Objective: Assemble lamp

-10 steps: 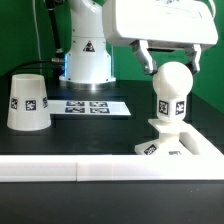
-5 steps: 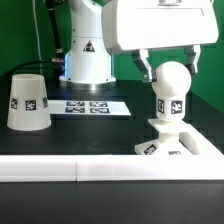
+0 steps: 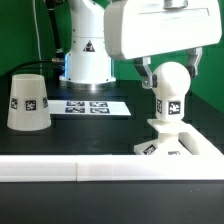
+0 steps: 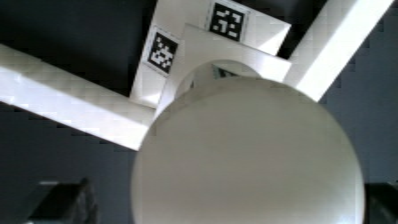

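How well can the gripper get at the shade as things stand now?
Probably yes. The shade stands alone at the exterior view's left, nothing on or against it. The gripper straddles the bulb at that view's right, so it would first need to lift clear.

Robotics lab, green backdrop (image 3: 20, 40), black table (image 3: 95, 135), marker board (image 3: 112, 108), robot arm (image 3: 86, 55)

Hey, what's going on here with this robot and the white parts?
A robot arm is partway through building a lamp. Its gripper is over the round bulb, with fingers on either side of the bulb's top; they are not pressing on it. The bulb stands upright on the flat square base at the exterior view's right. The shade sits apart at the left, wide end down, not yet fitted. The marker board lies between them.
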`<action>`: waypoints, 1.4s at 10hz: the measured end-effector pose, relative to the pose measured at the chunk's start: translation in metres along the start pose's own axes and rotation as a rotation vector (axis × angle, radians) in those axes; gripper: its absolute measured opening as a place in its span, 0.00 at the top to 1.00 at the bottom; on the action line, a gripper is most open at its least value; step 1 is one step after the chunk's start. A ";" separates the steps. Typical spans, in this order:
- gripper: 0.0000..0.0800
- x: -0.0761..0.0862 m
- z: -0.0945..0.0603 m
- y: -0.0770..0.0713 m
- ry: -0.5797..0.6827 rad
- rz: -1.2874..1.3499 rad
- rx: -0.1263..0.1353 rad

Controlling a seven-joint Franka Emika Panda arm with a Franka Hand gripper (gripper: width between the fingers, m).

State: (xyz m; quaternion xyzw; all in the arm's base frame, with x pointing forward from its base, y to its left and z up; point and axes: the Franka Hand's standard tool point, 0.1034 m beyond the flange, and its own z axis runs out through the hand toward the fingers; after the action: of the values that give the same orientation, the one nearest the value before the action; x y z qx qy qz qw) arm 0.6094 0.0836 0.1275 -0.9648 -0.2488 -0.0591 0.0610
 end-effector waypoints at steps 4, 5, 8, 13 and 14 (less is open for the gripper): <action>0.13 -0.005 0.007 -0.002 0.002 -0.001 -0.002; 0.14 -0.004 0.007 -0.004 0.002 -0.003 -0.001; 0.28 -0.004 0.007 -0.004 0.002 0.011 0.000; 0.28 0.000 0.007 -0.006 0.034 0.393 0.001; 0.28 0.000 0.007 -0.008 0.034 0.485 0.003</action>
State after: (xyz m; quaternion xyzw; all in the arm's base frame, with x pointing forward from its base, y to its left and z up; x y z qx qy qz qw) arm 0.6064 0.0920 0.1213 -0.9951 -0.0088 -0.0586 0.0790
